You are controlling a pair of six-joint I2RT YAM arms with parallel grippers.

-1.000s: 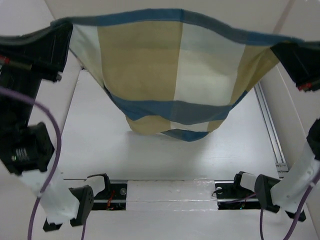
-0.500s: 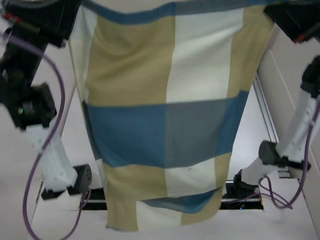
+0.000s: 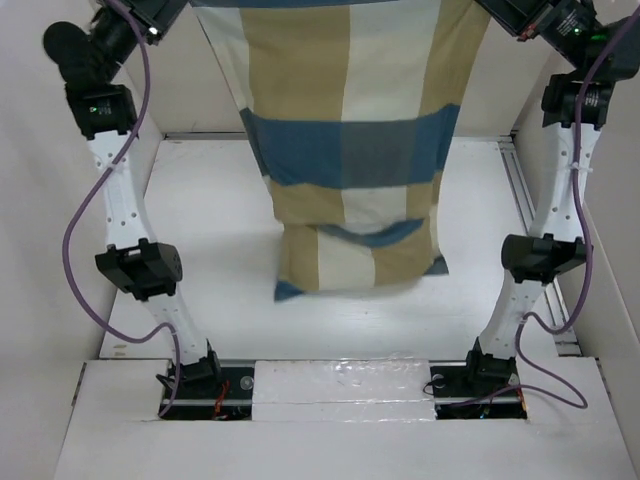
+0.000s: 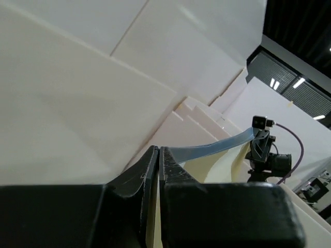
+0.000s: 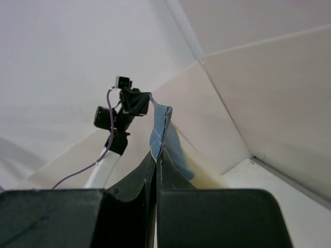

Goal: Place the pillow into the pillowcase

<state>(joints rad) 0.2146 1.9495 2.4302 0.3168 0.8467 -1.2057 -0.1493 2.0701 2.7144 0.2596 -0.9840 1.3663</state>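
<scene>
The pillowcase (image 3: 345, 150), in blue, tan and cream checks, hangs upright from its top edge between both grippers. Its lower end (image 3: 360, 262) looks limp and empty and rests on the table. No white pillow shows; it is hidden or out of view. My left gripper (image 3: 165, 12) is at the top left, shut on the case's top corner. In the left wrist view the gripper (image 4: 158, 151) pinches the blue hem (image 4: 217, 147). My right gripper (image 3: 508, 12) is at the top right, and in the right wrist view the gripper (image 5: 156, 155) is shut on the blue corner (image 5: 160, 126).
The white table (image 3: 200, 220) lies under the case, with white walls on both sides and behind. A metal rail (image 3: 522, 200) runs along the right edge. The arm bases (image 3: 195, 375) stand at the near edge. Purple cables hang beside each arm.
Both arms have come down and drawn back with the case. It swung from spread near the camera to hanging straight down, with its lower end now resting on the table.
</scene>
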